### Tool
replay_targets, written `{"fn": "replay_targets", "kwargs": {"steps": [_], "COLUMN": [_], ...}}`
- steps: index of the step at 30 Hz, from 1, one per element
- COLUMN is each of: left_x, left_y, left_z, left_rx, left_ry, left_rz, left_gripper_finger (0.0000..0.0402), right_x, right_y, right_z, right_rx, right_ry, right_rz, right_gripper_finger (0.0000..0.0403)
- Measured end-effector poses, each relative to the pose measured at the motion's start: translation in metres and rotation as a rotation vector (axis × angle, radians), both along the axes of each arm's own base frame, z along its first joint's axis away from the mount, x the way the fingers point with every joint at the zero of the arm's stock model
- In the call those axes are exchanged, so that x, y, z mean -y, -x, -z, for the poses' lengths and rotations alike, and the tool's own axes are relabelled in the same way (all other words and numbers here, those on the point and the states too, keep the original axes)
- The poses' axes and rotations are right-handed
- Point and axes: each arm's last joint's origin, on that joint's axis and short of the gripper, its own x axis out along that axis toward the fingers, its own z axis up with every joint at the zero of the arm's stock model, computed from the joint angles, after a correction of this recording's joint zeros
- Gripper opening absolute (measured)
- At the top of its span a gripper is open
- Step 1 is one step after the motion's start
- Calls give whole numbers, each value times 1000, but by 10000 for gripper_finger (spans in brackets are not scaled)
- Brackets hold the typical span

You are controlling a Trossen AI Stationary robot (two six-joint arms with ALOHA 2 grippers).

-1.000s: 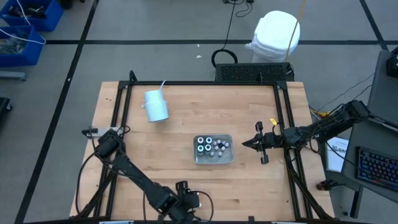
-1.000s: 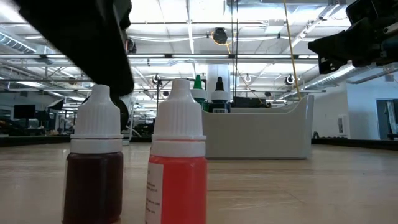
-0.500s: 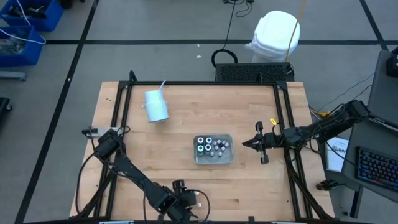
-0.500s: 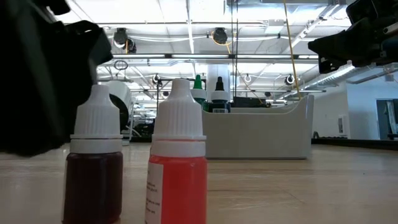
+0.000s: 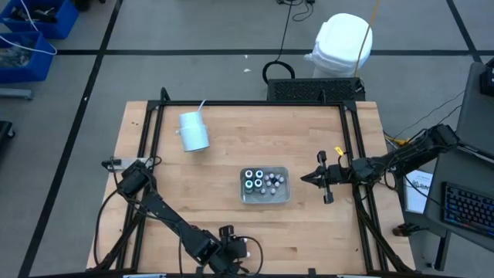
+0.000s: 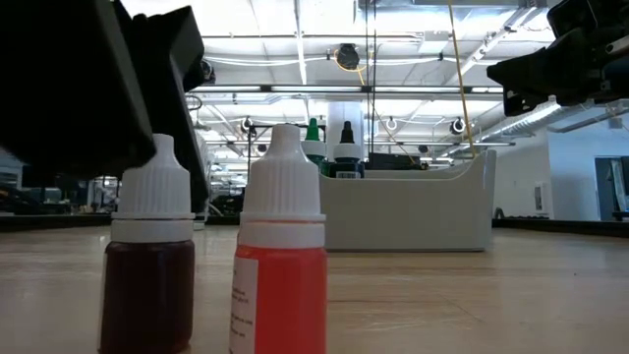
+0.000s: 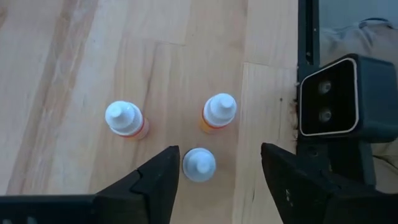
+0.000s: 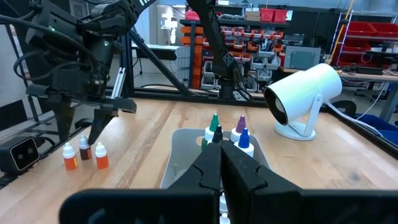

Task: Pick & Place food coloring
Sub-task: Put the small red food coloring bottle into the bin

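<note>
While three small white-capped bottles stand loose at the near edge of the desk (image 5: 154, 185), the left end effector (image 7: 214, 171) hangs just above them with its fingers (image 7: 155, 180) spread apart and nothing between them. From the left wrist view, the dark bottle (image 7: 199, 165) sits just inside the gap, close to one finger and apart from the other. The red bottle (image 7: 124, 119) and the orange bottle (image 7: 219, 112) stand just beyond the fingertips, one to each side, none of the three touching another. A small black camera box (image 7: 329, 99) sits on the desk frame just past the orange bottle, beside the other finger.

From the low view, the dark bottle and the red one stand upright side by side, and the left end effector shows as a dark mass right behind and above the dark bottle's cap.

At the desk's far right, the right end effector (image 5: 307, 179) is clenched shut on nothing and hovers level, its tip pointing at the clear tray (image 5: 282, 194), well above the tray's height and off to its side. Inside the tray stand the other bottles (image 5: 262, 181): four larger dark round ones on the side away from that end effector, and several tiny white-capped ones nearer to it. Green, purple and blue tips rise above the tray rim in the right wrist view.

A white lamp-like cylinder with a cable stands on its round base, well apart from both end effectors.
</note>
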Motion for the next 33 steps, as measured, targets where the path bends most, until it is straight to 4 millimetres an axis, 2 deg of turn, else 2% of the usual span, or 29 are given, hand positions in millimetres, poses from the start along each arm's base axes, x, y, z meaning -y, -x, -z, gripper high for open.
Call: {"fn": "replay_targets", "kwargs": {"steps": [12,33], "left_x": [-1,-1], "left_y": [-1,-1], "left_z": [0,0], "left_rx": [3,32], "left_ry": [-21,-113], "left_rz": [27,111], "left_gripper_finger": [177,173], "right_x": [0,0], "right_y": [0,0], "right_z": [0,0], "right_rx": [0,1], "right_ry": [2,13], "right_rz": [0,1], "right_gripper_finger": [0,0]}}
